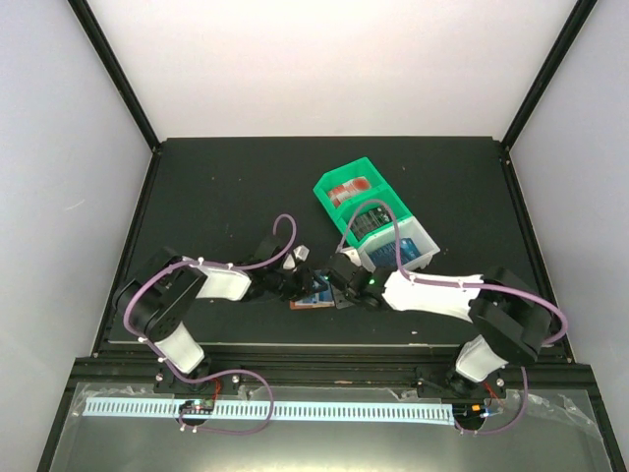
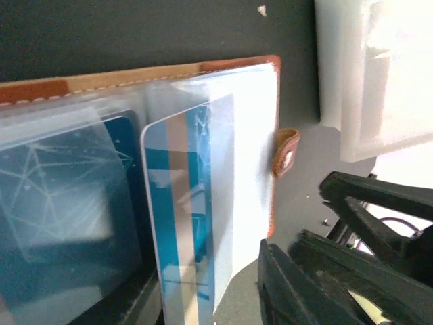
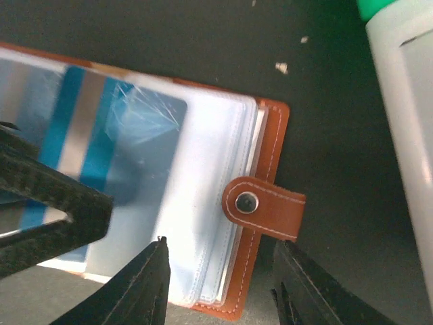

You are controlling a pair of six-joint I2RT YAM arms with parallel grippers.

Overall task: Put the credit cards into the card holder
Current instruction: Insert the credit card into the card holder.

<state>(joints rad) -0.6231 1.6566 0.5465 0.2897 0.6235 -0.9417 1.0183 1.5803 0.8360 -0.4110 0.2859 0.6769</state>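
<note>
Brown card holder lies open on black table between the arms, with blue credit card partly under a clear sleeve. Jaws of right gripper are spread, straddling the strap edge. Can't tell if left gripper, at the card, is clamped or released.

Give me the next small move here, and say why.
Probably a short push with the left gripper to slide the blue card deeper into its clear sleeve. The card looks only partly seated: empty sleeve shows between its leading edge and the strap side of the open card holder. The right gripper sits over that side with its jaws apart, so it seems placed to steady the holder.
</note>
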